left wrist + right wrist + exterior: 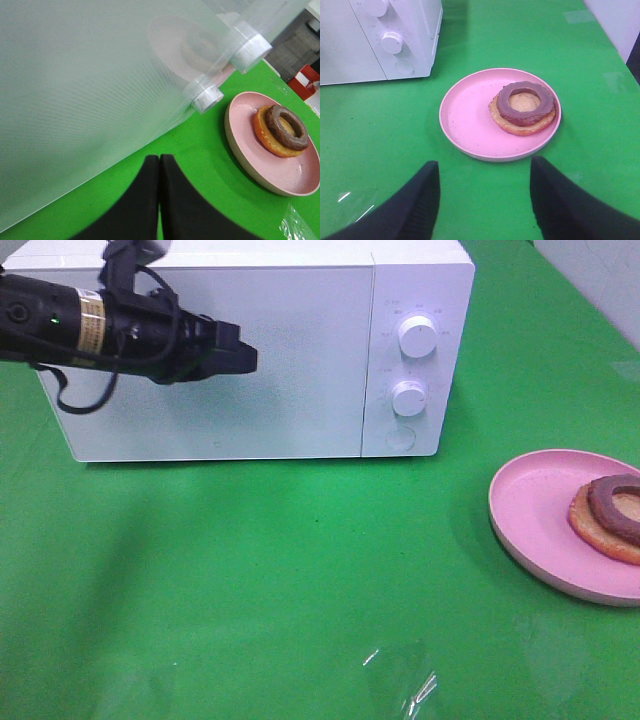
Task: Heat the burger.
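The burger is on the pink plate. The white microwave (pixel 250 350) stands at the back with its door closed. It also shows in the left wrist view (pixel 75 100) and the right wrist view (pixel 350 45). My left gripper (pixel 245 358) is shut and empty, close in front of the door's left half; its fingers (pixel 150 200) are pressed together. My right gripper (pixel 485 200) is open and empty, above the table, short of the pink plate (pixel 470 120). It does not show in the exterior view.
The pink plate (pixel 535 510) at the right edge holds the burger, a flat tan disc with a dark brown ring (pixel 612 515), also seen from both wrists (pixel 280 130) (pixel 525 107). The microwave has two knobs (pixel 417 335) (pixel 409 397) and a round button (pixel 401 438). The table is green.
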`<state>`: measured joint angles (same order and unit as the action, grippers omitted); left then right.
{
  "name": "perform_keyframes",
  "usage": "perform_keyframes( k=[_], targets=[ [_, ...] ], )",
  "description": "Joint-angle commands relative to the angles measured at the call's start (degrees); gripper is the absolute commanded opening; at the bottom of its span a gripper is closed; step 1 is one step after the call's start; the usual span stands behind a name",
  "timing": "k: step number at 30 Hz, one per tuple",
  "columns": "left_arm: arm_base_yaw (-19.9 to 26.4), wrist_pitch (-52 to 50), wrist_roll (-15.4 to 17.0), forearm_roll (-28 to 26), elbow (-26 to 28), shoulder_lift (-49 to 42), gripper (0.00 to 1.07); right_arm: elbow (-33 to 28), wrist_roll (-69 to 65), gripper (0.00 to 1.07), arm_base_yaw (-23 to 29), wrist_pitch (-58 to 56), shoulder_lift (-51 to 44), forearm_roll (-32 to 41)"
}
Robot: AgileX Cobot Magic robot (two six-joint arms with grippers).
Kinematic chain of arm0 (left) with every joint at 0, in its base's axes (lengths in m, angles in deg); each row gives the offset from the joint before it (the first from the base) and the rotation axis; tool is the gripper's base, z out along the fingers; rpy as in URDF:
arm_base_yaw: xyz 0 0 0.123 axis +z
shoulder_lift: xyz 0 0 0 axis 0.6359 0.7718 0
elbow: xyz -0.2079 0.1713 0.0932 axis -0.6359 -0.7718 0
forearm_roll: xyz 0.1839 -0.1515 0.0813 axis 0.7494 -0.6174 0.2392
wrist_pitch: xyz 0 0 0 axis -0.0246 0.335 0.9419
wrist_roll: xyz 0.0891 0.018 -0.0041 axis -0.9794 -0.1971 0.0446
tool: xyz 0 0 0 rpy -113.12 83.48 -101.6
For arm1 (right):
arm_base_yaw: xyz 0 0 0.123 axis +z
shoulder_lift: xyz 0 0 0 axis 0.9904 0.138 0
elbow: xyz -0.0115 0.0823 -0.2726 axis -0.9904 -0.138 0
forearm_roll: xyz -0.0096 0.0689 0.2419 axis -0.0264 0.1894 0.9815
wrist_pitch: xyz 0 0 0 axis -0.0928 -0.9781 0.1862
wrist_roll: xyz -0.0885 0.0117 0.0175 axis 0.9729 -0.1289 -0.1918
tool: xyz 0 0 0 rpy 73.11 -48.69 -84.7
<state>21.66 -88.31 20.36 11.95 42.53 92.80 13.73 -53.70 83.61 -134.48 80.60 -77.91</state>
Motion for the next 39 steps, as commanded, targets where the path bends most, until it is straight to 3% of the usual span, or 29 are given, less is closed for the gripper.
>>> perform_keyframes(
  k=[1,2,3,5,6,9,10,11,12,13,15,16,17,19,21,22,23,24,25,30,32,35,36,37,38,39],
  targets=[
    [3.3,1.5,14.3,10.3,0.5,-5.8,0.0,-0.2,-0.3,0.51,0.2,0.6,-1.5,-0.2],
    [3.3,1.5,14.3,10.3,0.5,-5.8,0.0,-0.2,-0.3,0.51,0.2,0.6,-1.5,-0.2],
    [4.2,2.9,18.0,13.2,0.5,-8.7,0.0,-0.2,-0.3,0.51,0.2,0.6,-1.5,-0.2],
    [4.5,3.0,18.1,13.3,0.5,-10.1,0.0,-0.2,-0.3,0.51,0.2,0.6,-1.5,-0.2],
    [4.9,3.8,15.6,13.2,0.5,-14.3,0.0,-0.2,-0.3,0.51,0.2,0.6,-1.5,-0.2],
    [4.9,4.0,14.4,12.7,0.5,-15.9,0.0,-0.2,-0.3,0.51,0.2,0.6,-1.5,-0.2],
    [4.9,4.2,11.7,11.9,0.5,-18.3,0.0,-0.2,-0.3,0.51,0.2,0.6,-1.5,-0.2],
    [4.9,4.2,11.7,11.9,0.5,-18.3,0.0,-0.2,-0.3,0.51,0.2,0.6,-1.5,-0.2],
    [4.9,4.2,8.4,9.9,0.5,-21.1,0.0,-0.2,-0.3,0.51,0.2,0.6,-1.5,-0.2],
    [4.9,4.2,8.4,9.9,0.5,-21.1,0.0,-0.2,-0.3,0.51,0.2,0.6,-1.5,-0.2],
    [4.9,3.7,-1.0,5.0,0.5,-26.5,0.0,-0.2,-0.3,0.51,0.2,0.6,-1.5,-0.2],
    [4.9,3.7,-1.0,5.0,0.5,-26.5,0.0,-0.2,-0.3,0.51,0.2,0.6,-1.5,-0.2],
    [4.9,3.2,-7.7,2.5,0.5,-29.2,0.0,-0.2,-0.3,0.51,0.2,0.6,-1.5,-0.2],
    [4.9,3.2,-7.7,2.5,0.5,-29.2,0.0,-0.2,-0.3,0.51,0.2,0.6,-1.5,-0.2],
    [4.9,3.3,-21.2,-0.2,0.5,-34.0,0.0,-0.2,-0.3,0.51,0.2,0.6,-1.5,-0.2],
    [4.9,3.3,-21.2,-0.2,0.5,-34.0,0.0,-0.2,-0.3,0.51,0.2,0.6,-1.5,-0.2],
    [4.9,3.8,-24.3,-0.6,0.5,-35.1,0.0,-0.2,-0.3,0.51,0.2,0.6,-1.5,-0.2],
    [4.9,3.8,-24.3,-0.6,0.5,-35.1,0.0,-0.2,-0.3,0.51,0.2,0.6,-1.5,-0.2],
    [4.9,6.5,-30.2,-1.9,0.5,-37.6,0.0,-0.2,-0.3,0.51,0.2,0.6,-1.5,-0.2],
    [4.9,20.2,-33.9,-9.3,0.5,-42.6,0.0,-0.2,-0.3,0.51,0.2,0.6,-1.5,-0.2],
    [4.9,33.0,-39.1,-12.8,0.5,-46.8,0.0,-0.2,-0.3,0.51,0.2,0.6,-1.5,-0.2],
    [4.9,40.2,-39.1,-15.5,0.5,-48.6,0.0,-0.2,-0.3,0.51,0.2,0.6,-1.5,-0.2],
    [4.9,45.7,-39.4,-19.0,0.4,-49.7,0.0,-0.2,-0.3,0.51,0.2,0.6,-1.5,-0.2],
    [4.9,45.7,-39.4,-19.0,0.4,-49.7,0.0,-0.2,-0.3,0.51,0.2,0.6,-1.5,-0.2],
    [4.9,50.4,-41.1,-24.0,-0.5,-50.9,0.0,-0.2,-0.3,0.51,0.2,0.6,-1.5,-0.2],
    [4.9,50.4,-41.1,-24.0,-0.5,-50.9,0.0,-0.2,-0.3,0.51,0.2,0.6,-1.5,-0.2]
  ],
)
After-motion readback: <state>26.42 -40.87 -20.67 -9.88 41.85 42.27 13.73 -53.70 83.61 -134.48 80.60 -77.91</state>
